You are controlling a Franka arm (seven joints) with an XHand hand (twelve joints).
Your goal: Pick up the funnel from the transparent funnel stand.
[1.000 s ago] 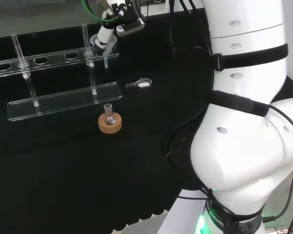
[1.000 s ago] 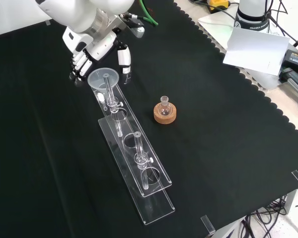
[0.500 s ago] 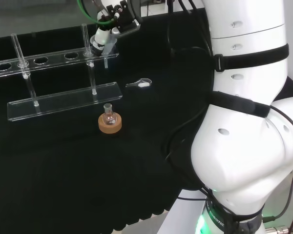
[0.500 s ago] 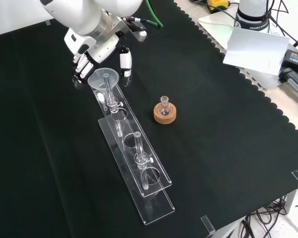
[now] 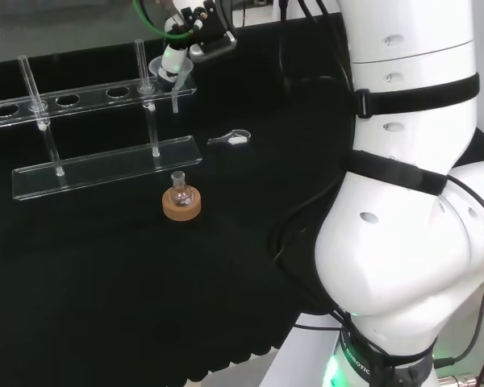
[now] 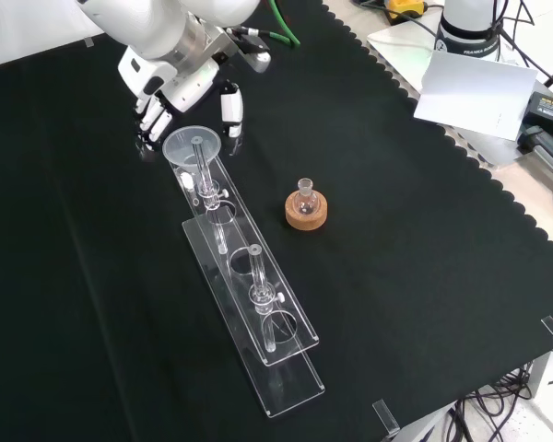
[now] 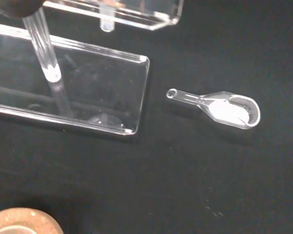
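Robot hand (image 6: 170,87), fingers relaxed and apart, hovers at the funnel's (image 6: 188,145) twelve o'clock; stand (image 6: 258,318) below; bare cloth (image 6: 405,276) at three o'clock.

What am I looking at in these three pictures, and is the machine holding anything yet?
A white robot arm carries a black and white hand. One camera looks over the arm, one faces it, one sits at the wrist. On the black cloth stand a long clear plastic funnel stand, a clear funnel seated at its far end, a small glass flask on a cork ring and a small clear scoop. The hand sits close behind the funnel; whether it touches it is unclear.
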